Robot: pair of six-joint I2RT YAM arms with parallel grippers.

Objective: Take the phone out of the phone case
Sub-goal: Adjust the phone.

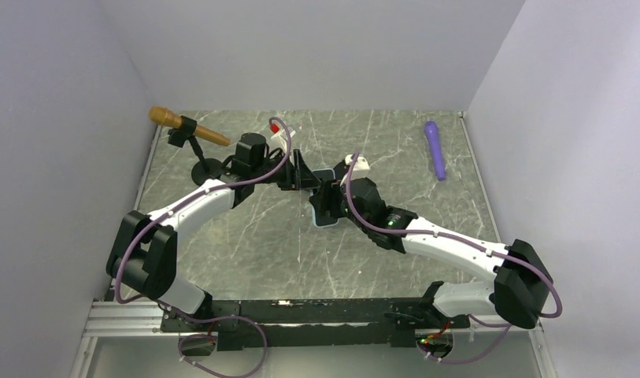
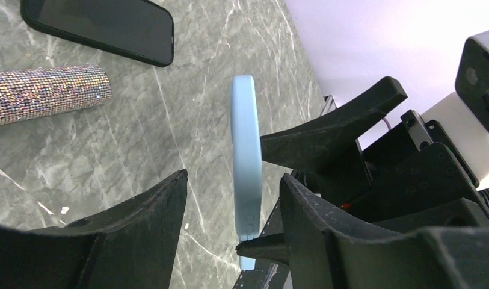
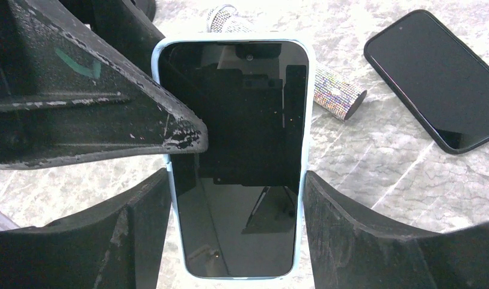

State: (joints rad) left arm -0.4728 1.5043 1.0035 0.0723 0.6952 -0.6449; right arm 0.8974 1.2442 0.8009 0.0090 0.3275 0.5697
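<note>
A black phone (image 3: 239,132) sits in a light blue case (image 3: 310,90). My right gripper (image 3: 236,176) is shut on the case's two long sides and holds it above the table, screen toward its camera. In the left wrist view the case (image 2: 246,162) shows edge-on between my left gripper's (image 2: 233,177) open fingers, close to the right finger (image 2: 326,229) and apart from the left one. One left finger (image 3: 109,108) lies over the phone's left edge. In the top view both grippers meet at the case (image 1: 327,222) at mid-table.
A second black phone (image 3: 437,78) lies flat on the marble table beside a glittery cylinder (image 3: 338,90); both also show in the left wrist view (image 2: 103,27) (image 2: 43,93). A purple object (image 1: 435,148) lies back right. A brown microphone (image 1: 186,127) on a stand is back left.
</note>
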